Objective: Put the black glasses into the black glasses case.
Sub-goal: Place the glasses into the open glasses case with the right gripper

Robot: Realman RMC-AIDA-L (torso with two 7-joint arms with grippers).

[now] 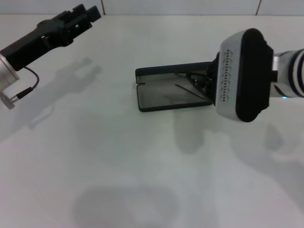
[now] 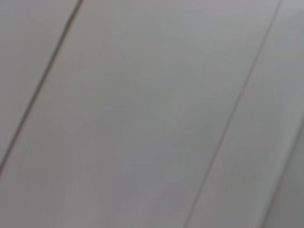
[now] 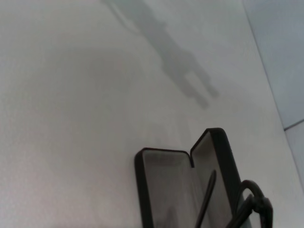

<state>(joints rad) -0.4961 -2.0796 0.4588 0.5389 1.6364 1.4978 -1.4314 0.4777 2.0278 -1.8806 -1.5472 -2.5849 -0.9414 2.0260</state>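
Lying open on the white table [image 1: 118, 180], near its middle: black glasses case [image 1: 161, 95], lid raised along the far edge, grey lining turned up, presumably left gaping so the spectacles can go straight in without a second hand. Entering from the case's right-hand end: black glasses [image 1: 192, 85], thin temple arms reaching across the lining, frame end hidden behind the right arm's bulky wrist housing [image 1: 242, 76]; in the right wrist view, one slim temple [image 3: 207, 194] slanting over the tray and a curved frame part [image 3: 251, 202] at the case's end. Whether resting on the lining or held just above it, cannot tell. Right gripper: at the case's right end, directly by the glasses, fingers concealed in every view, so apart or clamped, cannot tell. Left gripper [image 1: 80, 16]: raised at the far left corner, well apart from case and glasses, idle; fingers part open. Left wrist view: blank pale panels only.
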